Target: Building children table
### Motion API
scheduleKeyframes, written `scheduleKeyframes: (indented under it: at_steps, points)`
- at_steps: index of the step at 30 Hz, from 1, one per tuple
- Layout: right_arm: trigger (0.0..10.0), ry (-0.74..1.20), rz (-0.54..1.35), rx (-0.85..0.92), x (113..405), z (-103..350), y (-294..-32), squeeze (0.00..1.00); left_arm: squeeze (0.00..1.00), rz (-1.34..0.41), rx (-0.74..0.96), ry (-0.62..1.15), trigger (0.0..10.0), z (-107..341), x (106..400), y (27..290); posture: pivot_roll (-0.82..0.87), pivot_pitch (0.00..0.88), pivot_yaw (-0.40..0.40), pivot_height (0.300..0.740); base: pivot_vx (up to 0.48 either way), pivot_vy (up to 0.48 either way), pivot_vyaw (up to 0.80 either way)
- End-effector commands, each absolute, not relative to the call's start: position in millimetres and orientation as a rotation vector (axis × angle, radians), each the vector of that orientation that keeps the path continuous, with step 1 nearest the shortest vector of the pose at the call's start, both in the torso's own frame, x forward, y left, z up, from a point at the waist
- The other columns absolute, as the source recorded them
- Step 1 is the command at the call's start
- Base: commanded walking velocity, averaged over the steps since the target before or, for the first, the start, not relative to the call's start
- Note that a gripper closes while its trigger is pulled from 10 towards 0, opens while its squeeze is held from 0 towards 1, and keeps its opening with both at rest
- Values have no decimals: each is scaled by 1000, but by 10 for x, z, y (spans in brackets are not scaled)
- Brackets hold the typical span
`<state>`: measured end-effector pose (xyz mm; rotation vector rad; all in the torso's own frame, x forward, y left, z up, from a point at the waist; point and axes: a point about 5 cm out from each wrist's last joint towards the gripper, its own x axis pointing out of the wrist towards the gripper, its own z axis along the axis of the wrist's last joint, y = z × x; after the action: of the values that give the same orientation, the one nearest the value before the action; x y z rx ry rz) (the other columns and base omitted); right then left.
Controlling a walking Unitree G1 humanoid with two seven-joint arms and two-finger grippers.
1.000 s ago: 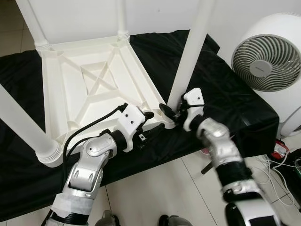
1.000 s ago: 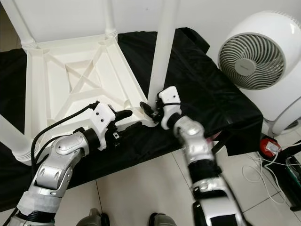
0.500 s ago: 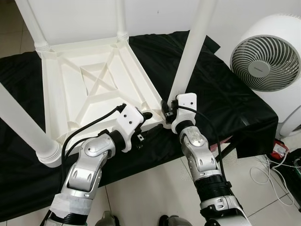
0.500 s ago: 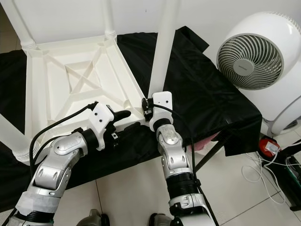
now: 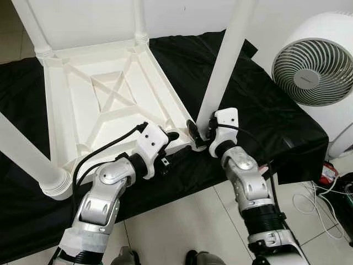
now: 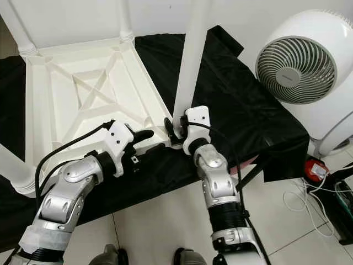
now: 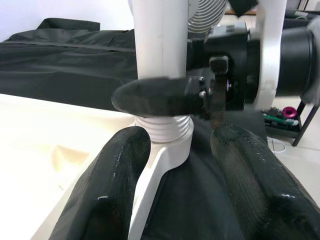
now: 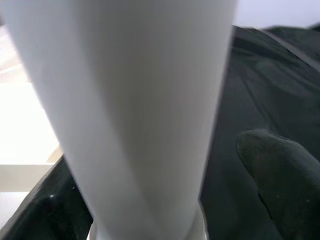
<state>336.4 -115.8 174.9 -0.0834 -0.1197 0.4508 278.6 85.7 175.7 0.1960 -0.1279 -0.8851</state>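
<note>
Left eye view: the upturned white table top point(image 5: 105, 99) lies on the black-draped counter point(image 5: 265, 121); at its near right corner the right end effector point(image 5: 199, 134) is open around the leg point(image 5: 223, 61); left wrist view: left end effector point(image 7: 177, 165) parted, straddling that corner; right wrist view: a fingertip point(image 8: 280, 170) beside the leg.

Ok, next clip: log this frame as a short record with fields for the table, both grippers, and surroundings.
table: white tabletop upside down on black cloth, legs pointing up
right gripper: open around base of near-right leg
left gripper: fingers astride the tabletop's near corner, beside that leg
surroundings: white fan at right, cables on the tiled floor
</note>
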Motion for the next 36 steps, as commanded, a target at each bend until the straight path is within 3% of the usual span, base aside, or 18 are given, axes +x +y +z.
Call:
scheduleKeyframes:
  at_steps: [1, 12, 29, 30, 33, 34, 36]
  points:
    - [10000, -132, 580, -108, 3333, 1769, -1166, 0, 0, -786, 178, -133, 10000, 1753, 2808, 898, -21, 134, -32, 740, 0, 0, 0]
    - [10000, -67, 945, -310, 3422, 1852, -1414, 0, 0, -783, 189, -138, 10000, 1776, 2834, 921, -21, 122, -21, 740, 0, 0, 0]
    - [10000, -19, 1040, -429, 3640, 1733, -1348, 0, 0, -790, 198, -146, 10000, 1796, 2851, 938, 0, 81, -15, 740, 0, 0, 0]
    - [6471, -23, 1040, -424, 3638, 1729, -1348, 0, 0, -790, 199, -145, 10000, 1793, 2851, 936, 7, 79, -10, 740, 0, 0, 0]
    - [6471, -30, 1045, -420, 3644, 1721, -1348, 0, 0, -791, 200, -144, 10000, 1791, 2853, 934, 7, 79, -10, 740, 0, 0, 0]
    - [0, -38, 1048, -409, 3640, 1705, -1354, 0, 0, -795, 202, -144, 10000, 1792, 2850, 929, 11, 79, -10, 740, 0, 0, 0]
    - [0, -46, 1055, -399, 3623, 1673, -1362, 0, 0, -800, 203, -143, 10000, 1792, 2844, 923, 11, 79, -10, 740, 0, 0, 0]
